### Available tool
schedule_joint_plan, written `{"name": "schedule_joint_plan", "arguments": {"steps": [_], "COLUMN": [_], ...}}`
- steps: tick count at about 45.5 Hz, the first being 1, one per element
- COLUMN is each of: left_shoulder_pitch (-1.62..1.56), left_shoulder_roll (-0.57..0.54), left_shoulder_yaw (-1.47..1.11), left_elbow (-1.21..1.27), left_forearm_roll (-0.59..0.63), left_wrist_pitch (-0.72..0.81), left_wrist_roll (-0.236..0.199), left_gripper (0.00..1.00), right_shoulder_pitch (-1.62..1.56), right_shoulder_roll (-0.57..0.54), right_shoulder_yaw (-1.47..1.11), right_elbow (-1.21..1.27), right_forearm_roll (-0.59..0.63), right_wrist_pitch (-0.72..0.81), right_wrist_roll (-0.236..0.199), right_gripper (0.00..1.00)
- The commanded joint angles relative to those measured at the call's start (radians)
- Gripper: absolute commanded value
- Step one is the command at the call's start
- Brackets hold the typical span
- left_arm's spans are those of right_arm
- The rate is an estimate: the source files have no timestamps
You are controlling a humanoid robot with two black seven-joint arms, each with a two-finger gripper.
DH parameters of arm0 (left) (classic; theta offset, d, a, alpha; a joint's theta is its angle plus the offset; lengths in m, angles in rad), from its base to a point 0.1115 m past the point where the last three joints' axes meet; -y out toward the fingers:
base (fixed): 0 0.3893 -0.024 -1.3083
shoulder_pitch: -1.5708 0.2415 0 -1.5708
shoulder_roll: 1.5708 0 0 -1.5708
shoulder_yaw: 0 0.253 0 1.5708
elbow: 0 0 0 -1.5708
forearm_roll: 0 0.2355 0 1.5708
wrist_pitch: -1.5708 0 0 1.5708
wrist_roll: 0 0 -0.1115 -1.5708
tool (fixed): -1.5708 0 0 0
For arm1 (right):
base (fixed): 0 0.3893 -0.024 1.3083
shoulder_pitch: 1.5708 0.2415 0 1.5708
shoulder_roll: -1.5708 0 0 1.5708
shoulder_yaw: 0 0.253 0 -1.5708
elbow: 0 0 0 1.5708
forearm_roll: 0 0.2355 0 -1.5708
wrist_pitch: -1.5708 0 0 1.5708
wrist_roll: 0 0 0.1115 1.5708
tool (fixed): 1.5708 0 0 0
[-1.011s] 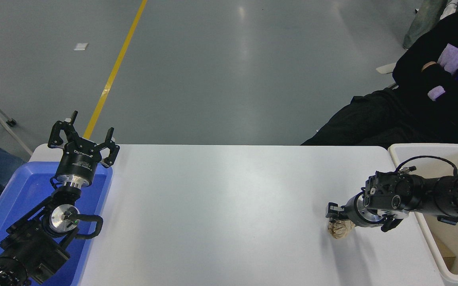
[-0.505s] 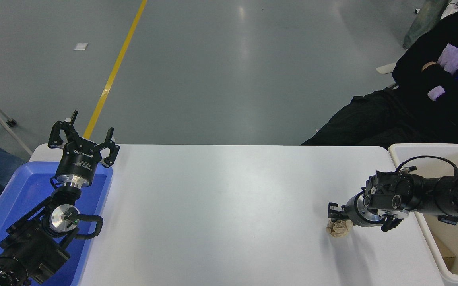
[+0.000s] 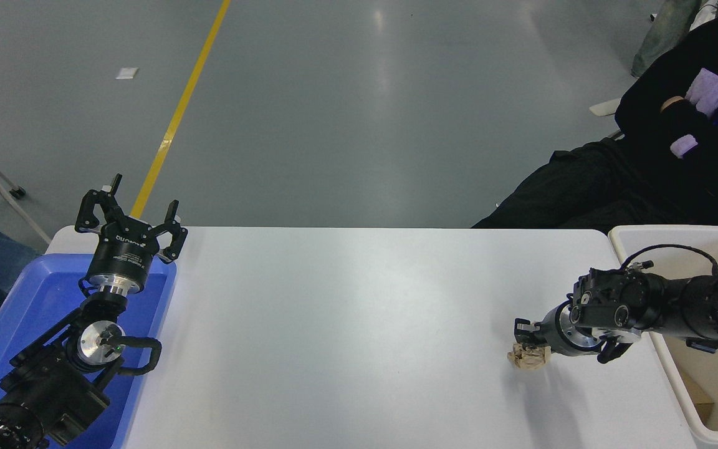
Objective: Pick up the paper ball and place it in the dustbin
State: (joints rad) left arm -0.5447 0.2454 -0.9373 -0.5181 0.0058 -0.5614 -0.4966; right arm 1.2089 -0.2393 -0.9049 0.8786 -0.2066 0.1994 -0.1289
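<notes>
White worktop [image 3: 346, 324] carries the scene. Cream dustbin [image 3: 677, 236] stands at its right edge; a blue tray [image 3: 16, 324] at the left. Left gripper [image 3: 129, 219] parked over the tray, jaws spread, holding nothing. Right gripper [image 3: 526, 340] reaches in from the right, jaws clenched on the paper ball [image 3: 528, 357], well left of the dustbin
</notes>
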Motion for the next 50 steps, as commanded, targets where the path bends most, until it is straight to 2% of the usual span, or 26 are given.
{"name": "schedule_joint_plan", "arguments": {"steps": [1,9,50], "left_shoulder_pitch": [0.0,0.0,0.0], "left_shoulder_roll": [0.0,0.0,0.0], "left_shoulder_yaw": [0.0,0.0,0.0], "left_elbow": [0.0,0.0,0.001], "left_forearm_roll": [0.0,0.0,0.0], "left_wrist_pitch": [0.0,0.0,0.0], "left_wrist_roll": [0.001,0.0,0.001], "left_gripper": [0.98,0.98,0.98], "right_shoulder_pitch": [0.004,0.004,0.044], "right_shoulder_roll": [-0.003,-0.005,-0.037], "right_shoulder_yaw": [0.001,0.0,-0.003], "right_elbow": [0.003,0.008,0.048], "right_forearm_roll": [0.003,0.01,0.044], "right_wrist_pitch": [0.003,0.012,0.022], "right_wrist_roll": [0.0,0.0,0.002], "right_gripper": [0.18,0.0,0.0]}}
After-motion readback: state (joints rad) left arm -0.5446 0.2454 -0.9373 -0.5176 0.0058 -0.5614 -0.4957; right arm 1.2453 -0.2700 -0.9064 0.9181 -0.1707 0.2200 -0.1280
